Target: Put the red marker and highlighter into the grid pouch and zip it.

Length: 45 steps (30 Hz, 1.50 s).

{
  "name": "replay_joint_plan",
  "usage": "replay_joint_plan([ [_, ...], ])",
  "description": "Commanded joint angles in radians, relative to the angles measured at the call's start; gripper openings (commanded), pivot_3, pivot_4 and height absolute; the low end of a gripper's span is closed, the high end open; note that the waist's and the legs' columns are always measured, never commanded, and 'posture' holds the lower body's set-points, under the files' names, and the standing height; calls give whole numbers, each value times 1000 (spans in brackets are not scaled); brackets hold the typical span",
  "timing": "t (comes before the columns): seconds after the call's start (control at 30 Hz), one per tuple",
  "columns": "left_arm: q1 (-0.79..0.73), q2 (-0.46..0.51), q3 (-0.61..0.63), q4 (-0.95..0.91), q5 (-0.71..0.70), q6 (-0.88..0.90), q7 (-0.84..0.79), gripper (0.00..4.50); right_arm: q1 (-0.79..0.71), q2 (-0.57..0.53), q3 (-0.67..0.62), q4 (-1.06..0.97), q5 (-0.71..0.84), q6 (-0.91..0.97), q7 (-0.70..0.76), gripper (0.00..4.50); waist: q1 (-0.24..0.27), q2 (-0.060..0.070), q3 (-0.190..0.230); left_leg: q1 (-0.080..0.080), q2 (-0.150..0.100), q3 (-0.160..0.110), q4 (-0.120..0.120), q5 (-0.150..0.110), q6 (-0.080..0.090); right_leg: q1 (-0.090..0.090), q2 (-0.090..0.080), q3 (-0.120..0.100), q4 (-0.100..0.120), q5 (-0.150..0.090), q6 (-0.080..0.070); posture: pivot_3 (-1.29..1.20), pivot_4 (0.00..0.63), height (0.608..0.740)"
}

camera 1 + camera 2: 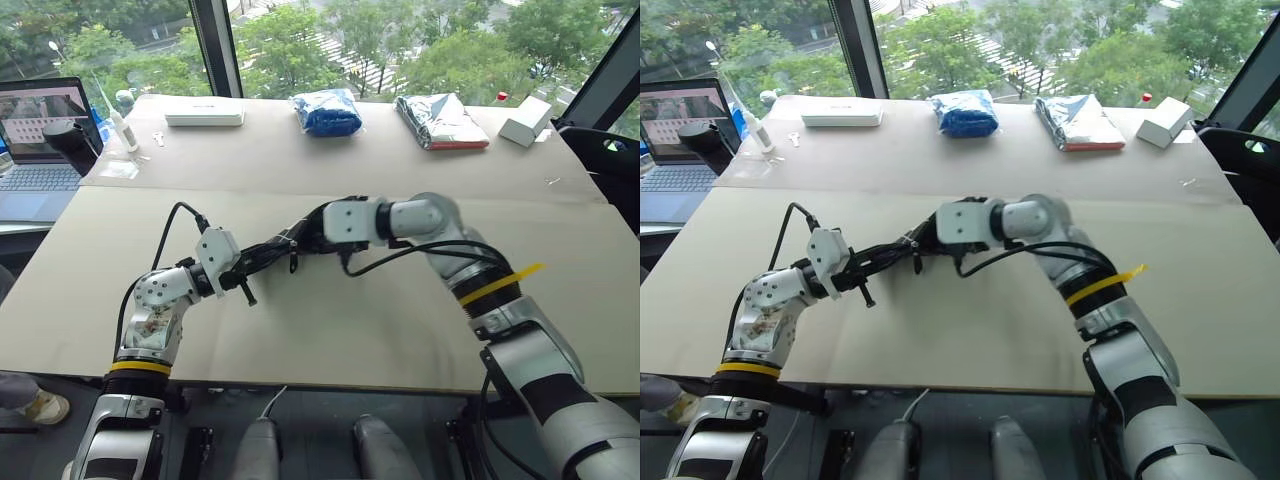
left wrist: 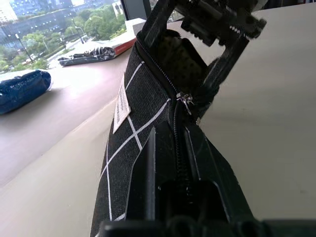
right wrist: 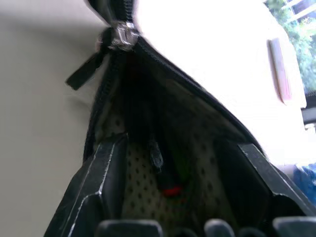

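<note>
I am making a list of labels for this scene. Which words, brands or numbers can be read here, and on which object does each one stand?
No text can be read.
Small white label on the grid pouch: print blurred.
Laptop screen: content too small.
White box: no legible mark.

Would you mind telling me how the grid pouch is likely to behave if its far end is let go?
The grid pouch is fabric, so it will probably sag beyond the left pincer shut on it. Its unzipped mouth gapes by the right pincer, so things inside might slide out.
</note>
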Motion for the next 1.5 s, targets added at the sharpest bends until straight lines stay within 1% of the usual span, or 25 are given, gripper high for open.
replay_joint_plan([
  [0.03, -8, 0, -1, -54, -3, 11, 14, 0, 136, -103, -195, -216, 372, 302, 231, 3075, 3, 0, 0, 0, 0, 0, 0, 0, 0, 0, 0, 0, 0, 0, 0, 0, 150, 740],
  [0.1, -7, 2, -1, -59, -5, 15, 17, 0, 209, -145, -253, -300, 491, 416, 281, 3075, 8, 0, 0, 0, 0, 0, 0, 0, 0, 1, 0, 0, 0, 0, 0, 0, 150, 740],
  [0.2, -2, 5, 1, -66, -8, 22, 18, 0, 320, -181, -297, -419, 615, 580, 280, 3075, 6, 0, 0, 0, 0, 0, 0, 0, 0, 0, 0, 0, 0, 0, 0, 0, 150, 740],
  [0.27, 0, 7, 1, -69, -9, 25, 18, 0, 407, -189, -263, -491, 613, 629, 251, 3075, 2, 0, 0, 1, 0, 0, 0, 0, 0, 0, 1, 0, 1, 0, 0, 0, 150, 740],
  [0.33, 2, 7, 2, -72, -11, 28, 17, 0, 458, -161, -216, -519, 572, 648, 180, 3075, -1, 0, 0, 2, 1, 0, 0, 0, 0, 1, 1, 0, 1, 0, 0, 0, 150, 740],
  [0.37, 2, 5, 1, -72, -10, 28, 18, 0, 474, -126, -190, -515, 534, 628, 125, 3075, -4, 0, 0, 2, 1, 0, 0, 0, 0, 1, 1, 0, 1, 0, 0, 0, 150, 740],
  [0.43, 5, 0, -3, -75, -10, 27, 19, 0, 488, -44, -136, -503, 482, 644, 8, 3075, -11, 0, 0, 1, 1, 0, 0, 0, 0, 0, 1, 1, 1, -1, 1, 0, 150, 740],
  [0.5, 6, -5, -7, -79, -9, 28, 21, 0, 474, 48, -101, -479, 452, 685, -102, 3075, -16, 0, 0, 1, 1, 0, 0, 0, 0, 0, 1, 1, 1, -1, 1, 0, 150, 740],
  [0.67, 8, -10, -10, -88, -8, 31, 24, 0, 393, 197, -65, -380, 377, 677, -268, 3075, -9, 0, 0, 0, 0, 0, 1, 0, 0, -1, 1, 1, 1, 0, 0, 0, 150, 740],
  [0.87, 8, -10, -11, -85, -11, 32, 21, 0, 308, 284, -54, -303, 356, 640, -315, 3075, -5, 0, 0, 0, 0, -1, 1, 0, 0, -1, 1, 0, 1, 0, 0, 0, 150, 740],
  [1.07, 8, -6, -8, -80, -13, 31, 16, 0, 257, 305, -64, -268, 359, 611, -317, 3075, -7, 0, 0, 0, 1, -1, 1, 0, 0, -1, 1, 0, 1, 0, 0, 0, 150, 740],
  [1.13, 10, -5, -7, -82, -13, 32, 17, 0, 259, 302, -66, -279, 369, 615, -308, 2562, -7, 0, 0, 0, 1, -1, 1, 0, 0, -1, 1, 0, 1, 0, 0, 0, 150, 740],
  [1.17, 10, -5, -7, -83, -13, 32, 18, 0, 261, 299, -65, -283, 371, 617, -302, 2399, -8, 0, 0, 0, 1, -1, 1, 0, 0, -1, 1, 0, 1, 0, 0, 0, 150, 740],
  [1.2, 12, -4, -6, -85, -13, 33, 18, 0, 268, 292, -63, -296, 376, 621, -292, 1971, -8, 0, 0, 0, 1, -1, 1, 0, 0, -1, 1, 0, 1, 0, 0, 0, 150, 740],
  [1.23, 13, -3, -6, -87, -13, 33, 19, 0, 273, 286, -63, -306, 380, 625, -285, 1721, -8, 0, 0, 0, 1, -1, 1, 0, 0, -1, 1, 0, 1, 0, 0, 0, 150, 740],
  [1.27, 14, -2, -5, -88, -13, 33, 19, 0, 278, 278, -64, -316, 383, 625, -276, 1221, -9, 0, 0, 0, 1, -1, 1, 0, 0, -1, 1, 0, 1, 0, 0, 0, 150, 740],
  [1.3, 15, 0, -3, -90, -13, 34, 20, 0, 283, 269, -65, -325, 386, 623, -268, 1058, -9, 0, 0, 0, 1, -1, 1, 0, 0, -1, 1, 0, 1, 0, 0, 0, 150, 740],
  [1.37, 15, 1, -2, -90, -13, 33, 21, 0, 286, 257, -72, -331, 392, 628, -264, 267, -9, 0, 0, 0, 1, -1, 1, 0, 0, -1, 1, 0, 1, 0, 0, 0, 150, 740],
  [1.4, 15, 1, -2, -90, -12, 33, 21, 0, 286, 254, -76, -331, 395, 634, -265, 42, -10, 0, 0, 0, 1, -1, 1, 0, 0, -1, 1, 0, 1, 0, 0, 0, 150, 740],
  [1.5, 13, 5, 3, -76, -11, 23, 17, 0, 293, 224, -101, -334, 399, 636, -263, 42, -10, 0, 0, 0, 1, -1, 1, 0, 0, -1, 1, 0, 1, 0, 0, 0, 150, 740],
])
